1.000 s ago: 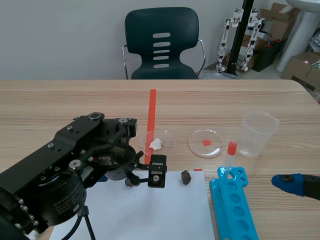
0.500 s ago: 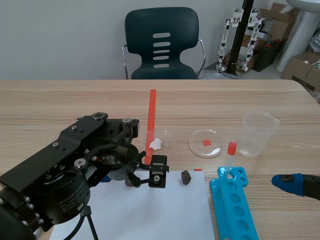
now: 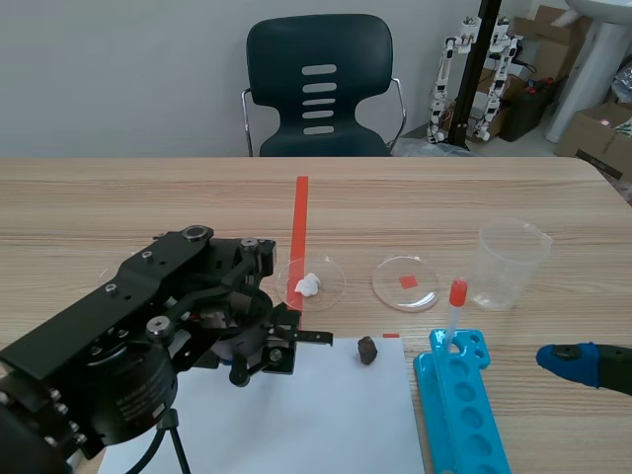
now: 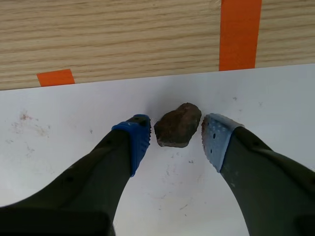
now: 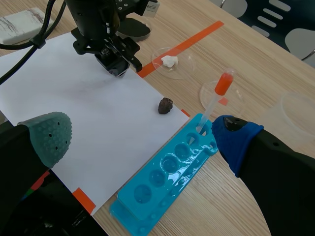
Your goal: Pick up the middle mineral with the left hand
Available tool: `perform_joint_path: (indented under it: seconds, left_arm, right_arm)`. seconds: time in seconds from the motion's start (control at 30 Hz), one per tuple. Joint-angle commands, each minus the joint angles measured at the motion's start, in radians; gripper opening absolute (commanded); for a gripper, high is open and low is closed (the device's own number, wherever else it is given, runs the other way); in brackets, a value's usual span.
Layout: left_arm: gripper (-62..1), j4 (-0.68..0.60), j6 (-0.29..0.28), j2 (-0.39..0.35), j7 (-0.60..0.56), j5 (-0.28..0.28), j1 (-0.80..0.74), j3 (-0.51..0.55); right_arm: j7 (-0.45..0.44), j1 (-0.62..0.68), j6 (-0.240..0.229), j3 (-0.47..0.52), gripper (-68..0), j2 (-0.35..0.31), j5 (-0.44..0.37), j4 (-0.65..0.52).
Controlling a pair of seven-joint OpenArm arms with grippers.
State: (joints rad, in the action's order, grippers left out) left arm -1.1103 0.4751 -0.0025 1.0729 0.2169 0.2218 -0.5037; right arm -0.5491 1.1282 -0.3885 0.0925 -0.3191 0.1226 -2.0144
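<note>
Your left jaws are closing, straddling the middle mineral (image 4: 178, 125): the blue pad (image 4: 139, 135) sits just beside one flank and the paler pad (image 4: 215, 138) just beside the other, each with only a sliver of white showing, so nothing is clamped. The dark brown stone lies flat on the white sheet (image 4: 64, 118), near the sheet's far edge. Ahead of the jaws that edge gives way to bare table (image 4: 113, 39), with an orange tape strip (image 4: 238, 34) and a small orange square (image 4: 55, 77) as marks. From the scene camera your left arm (image 3: 148, 336) hides the stone. Just past the arm is a petri dish (image 3: 331, 281) holding a white lump (image 3: 308, 284). Another dark mineral (image 3: 367, 349) rests well apart at the sheet's far edge, with open paper between. A blue tube rack (image 3: 464, 410) borders the sheet on the right, a red-capped dropper (image 3: 452, 311) standing in it. Your right jaws are spread wide, well above the table to the right of the rack, grasping nothing. The paper carries only faint brown specks (image 4: 29, 123).
</note>
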Motion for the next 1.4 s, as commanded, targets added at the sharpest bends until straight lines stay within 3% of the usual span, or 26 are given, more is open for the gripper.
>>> perform_joint_path:
  seconds: [0.0,0.13,0.5,0.7,0.9,1.13,1.2,1.37]
  left_arm:
    - [-40.3,-0.008,0.001,0.008,0.0,0.0,0.011,0.003]
    - [-48.9,-0.008,0.001,0.011,0.001,0.0,0.011,0.003]
    - [-49.4,-0.058,0.003,-0.023,-0.022,0.003,-0.027,0.009]
    - [-49.3,-0.262,0.006,-0.087,-0.211,0.026,-0.167,0.053]
    - [-49.3,-0.498,0.005,-0.207,-0.389,0.039,-0.328,0.107]
    - [-49.3,-0.702,0.0,-0.369,-0.588,0.119,-0.519,0.226]
    - [-49.3,-0.753,-0.028,-0.407,-0.645,0.122,-0.587,0.276]
    - [-49.3,-0.848,-0.23,-0.459,-0.773,0.12,-0.758,0.408]
  right_arm:
    - [-0.014,0.002,0.003,0.009,-8.4,-0.003,-0.011,-0.009]
    - [-0.014,0.002,0.003,0.009,-8.4,-0.003,-0.011,-0.009]
    - [-0.014,0.002,0.003,0.009,-8.4,-0.003,-0.011,-0.009]
    - [-0.014,0.002,0.003,0.009,-8.4,-0.003,-0.011,-0.009]
    - [-0.014,0.002,0.003,0.009,-8.4,-0.003,-0.011,-0.009]
    - [-0.014,0.002,0.003,0.009,-8.4,-0.003,-0.011,-0.009]
    - [-0.014,0.002,0.003,0.009,-8.4,-0.003,-0.011,-0.009]
    - [-0.014,0.002,0.003,0.009,-8.4,-0.003,-0.011,-0.009]
